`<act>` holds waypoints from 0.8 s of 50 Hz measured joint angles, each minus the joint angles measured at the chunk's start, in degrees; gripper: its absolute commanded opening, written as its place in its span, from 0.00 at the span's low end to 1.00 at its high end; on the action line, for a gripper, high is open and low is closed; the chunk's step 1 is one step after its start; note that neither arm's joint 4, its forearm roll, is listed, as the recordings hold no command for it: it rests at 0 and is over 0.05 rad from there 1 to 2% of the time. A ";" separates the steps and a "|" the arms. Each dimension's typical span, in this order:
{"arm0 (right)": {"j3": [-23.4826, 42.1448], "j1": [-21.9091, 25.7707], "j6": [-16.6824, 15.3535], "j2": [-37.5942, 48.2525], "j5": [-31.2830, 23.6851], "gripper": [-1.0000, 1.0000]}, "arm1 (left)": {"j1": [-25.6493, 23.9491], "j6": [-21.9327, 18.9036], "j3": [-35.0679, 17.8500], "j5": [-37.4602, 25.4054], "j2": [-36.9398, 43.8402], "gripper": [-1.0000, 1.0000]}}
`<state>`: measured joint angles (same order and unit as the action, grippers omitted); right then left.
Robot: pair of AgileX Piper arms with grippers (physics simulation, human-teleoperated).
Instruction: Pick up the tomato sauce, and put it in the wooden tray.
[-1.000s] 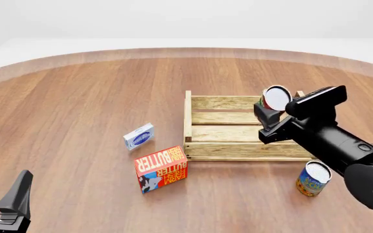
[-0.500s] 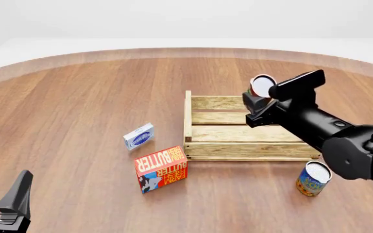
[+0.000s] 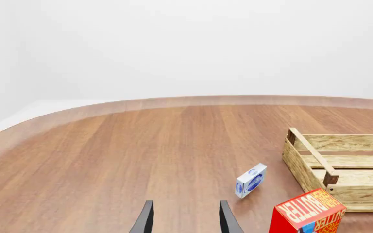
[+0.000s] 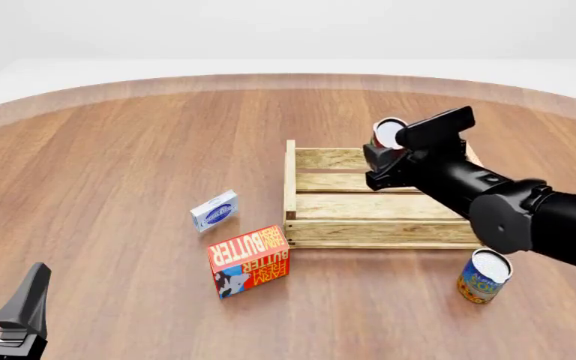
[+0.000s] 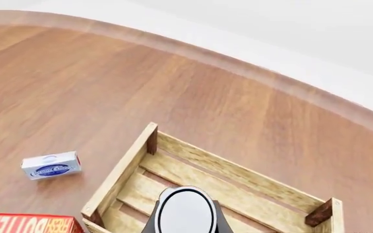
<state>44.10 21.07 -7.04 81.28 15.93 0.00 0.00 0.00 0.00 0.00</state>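
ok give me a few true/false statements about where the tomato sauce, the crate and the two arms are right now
1. The right gripper holds the tomato sauce above the wooden tray. True.
2. The tomato sauce already rests on the tray's floor. False: it is held in the air.
3. The left gripper is open and holds nothing. True.
4. The butter box lies inside the tray. False: it stands on the table, outside the tray's near left corner.
5. The blue-and-orange can stands outside the tray. True.
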 measured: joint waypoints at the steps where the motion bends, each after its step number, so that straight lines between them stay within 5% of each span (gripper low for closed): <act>1: 0.12 -0.03 0.03 0.29 0.01 0.00 | 0.00 0.00 0.00 0.00 0.00 1.00; 40: 2.85 -1.44 1.66 9.49 1.58 0.00 | 0.00 0.00 0.00 0.00 0.00 1.00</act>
<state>46.96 19.63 -5.38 90.77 17.51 0.00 0.00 0.00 0.00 0.00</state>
